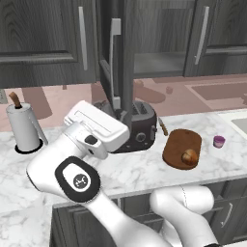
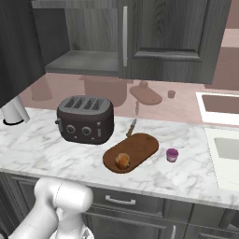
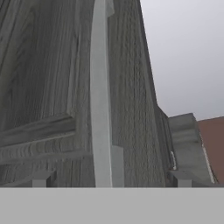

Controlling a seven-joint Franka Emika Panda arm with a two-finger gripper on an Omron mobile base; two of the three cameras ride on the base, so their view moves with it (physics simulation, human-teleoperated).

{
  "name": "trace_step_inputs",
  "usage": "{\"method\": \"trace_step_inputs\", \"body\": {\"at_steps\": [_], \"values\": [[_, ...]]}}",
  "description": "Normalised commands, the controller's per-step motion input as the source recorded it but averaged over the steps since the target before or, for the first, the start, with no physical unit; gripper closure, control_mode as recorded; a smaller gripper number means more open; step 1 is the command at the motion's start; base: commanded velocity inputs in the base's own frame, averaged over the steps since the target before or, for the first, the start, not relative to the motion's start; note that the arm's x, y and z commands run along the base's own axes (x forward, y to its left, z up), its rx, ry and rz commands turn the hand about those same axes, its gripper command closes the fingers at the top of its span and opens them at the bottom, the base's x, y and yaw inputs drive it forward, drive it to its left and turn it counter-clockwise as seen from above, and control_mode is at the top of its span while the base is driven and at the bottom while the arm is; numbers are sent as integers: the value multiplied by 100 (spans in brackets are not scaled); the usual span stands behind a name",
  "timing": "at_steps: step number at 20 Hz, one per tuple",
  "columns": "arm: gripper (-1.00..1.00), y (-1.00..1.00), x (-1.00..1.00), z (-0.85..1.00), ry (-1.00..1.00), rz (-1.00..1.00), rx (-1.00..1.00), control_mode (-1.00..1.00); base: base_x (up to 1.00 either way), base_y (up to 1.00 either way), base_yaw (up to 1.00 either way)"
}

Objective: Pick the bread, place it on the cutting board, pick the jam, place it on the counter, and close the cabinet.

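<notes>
Facing the open dark grey wood-grain upper cabinet door, the claw looks straight at its long silver bar handle; its fingers are spread. On the white marble counter, the small golden-brown bread roll rests on the reddish-brown wooden cutting board near the front edge. Just beside the board stands the tiny pink-purple jam jar, with a dark toaster on the board's other side.

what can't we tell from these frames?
- Cabinet shelf depth: right base view, door blocks the left part.
- Jam label: too small.
</notes>
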Motion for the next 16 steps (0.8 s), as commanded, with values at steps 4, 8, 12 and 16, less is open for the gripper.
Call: {"method": "trace_step_inputs", "body": {"at_steps": [4, 8, 12, 16], "values": [[-100, -35, 0, 0, -1, 0, 0, -100, 0, 0, 0], [-100, -39, 0, 0, 0, 0, 0, -100, 0, 0, 0], [-100, -36, 0, 0, 0, 0, 0, -100, 0, 0, 0], [-100, -29, 0, 0, 0, 0, 0, -100, 0, 0, 0]]}}
